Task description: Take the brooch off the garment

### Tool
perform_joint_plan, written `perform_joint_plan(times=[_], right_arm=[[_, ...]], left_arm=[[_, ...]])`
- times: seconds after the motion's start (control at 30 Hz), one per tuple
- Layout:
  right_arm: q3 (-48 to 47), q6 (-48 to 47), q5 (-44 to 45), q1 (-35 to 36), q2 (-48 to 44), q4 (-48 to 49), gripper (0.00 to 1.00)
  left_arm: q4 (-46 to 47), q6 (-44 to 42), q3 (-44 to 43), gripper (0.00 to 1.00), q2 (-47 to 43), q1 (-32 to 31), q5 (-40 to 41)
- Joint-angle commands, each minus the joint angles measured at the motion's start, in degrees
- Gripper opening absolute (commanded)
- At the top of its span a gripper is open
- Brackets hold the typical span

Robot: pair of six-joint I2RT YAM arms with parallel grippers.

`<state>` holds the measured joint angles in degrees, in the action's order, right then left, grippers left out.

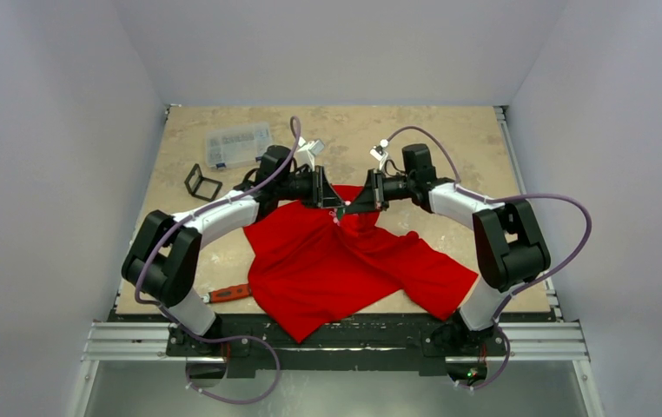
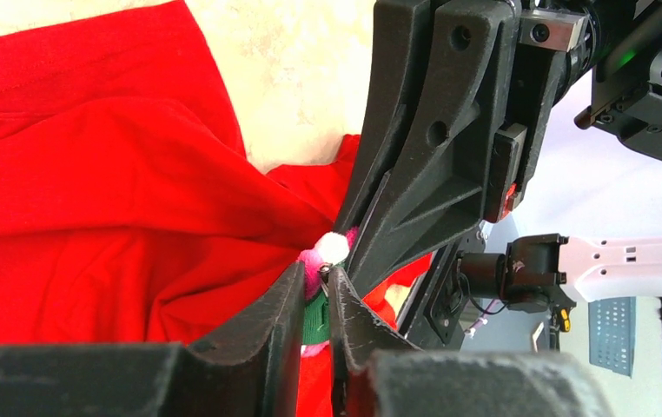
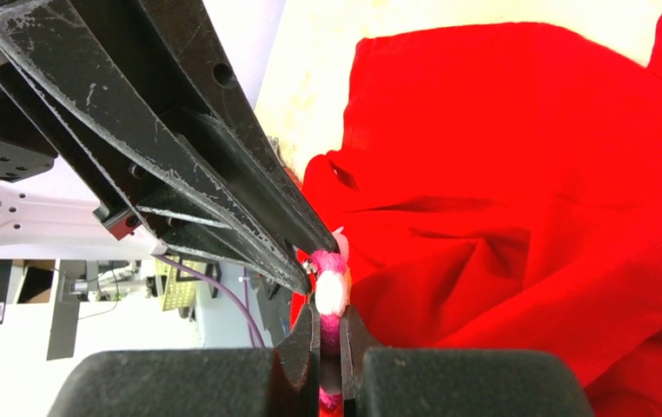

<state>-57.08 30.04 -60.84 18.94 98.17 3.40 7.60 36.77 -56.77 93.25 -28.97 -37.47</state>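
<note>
Brooch [image 2: 332,249], one only, pink and white, sits at the far edge of the one red garment [image 2: 93,200]. Two grippers meet on it. The left gripper [image 2: 317,278] is still slightly open around its metal pin, and the right gripper [image 3: 328,317] is clamped on its pink felt. Only the top view shows one clear box [image 1: 239,143], one black frame [image 1: 203,182] and one red-handled tool [image 1: 229,293].

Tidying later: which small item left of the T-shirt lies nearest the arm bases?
The red-handled tool up front; the clear box and black frame lie farther back.
</note>
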Motion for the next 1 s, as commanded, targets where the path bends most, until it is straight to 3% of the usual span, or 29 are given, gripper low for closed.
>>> perform_joint_plan(times=[0.0, 0.23, 0.33, 0.63, 0.97], right_arm=[[0.2, 1.1, -1.3, -0.1, -4.2, 4.7, 0.00], [0.5, 1.7, -0.9, -0.1, -4.2, 5.4, 0.00], [0.8, 2.3, -0.7, -0.5, -4.1, 6.0, 0.00], [1.0, 2.3, 0.4, -0.8, -3.7, 5.6, 0.00], [0.4, 0.0, 2.0, -0.8, -3.4, 3.1, 0.00]], left_arm=[[-1.6, -1.5, -1.2, 0.10, 0.9, -0.6, 0.1], [-1.2, -1.9, -0.6, 0.08, 0.3, -0.6, -0.5], [-0.9, -1.5, -0.3, 0.14, -0.1, -0.3, -0.8], [6.8, 3.6, 3.3, 0.48, -2.1, 3.3, -5.0], [14.9, 6.8, 6.9, 0.55, -4.0, 5.0, -8.4]])
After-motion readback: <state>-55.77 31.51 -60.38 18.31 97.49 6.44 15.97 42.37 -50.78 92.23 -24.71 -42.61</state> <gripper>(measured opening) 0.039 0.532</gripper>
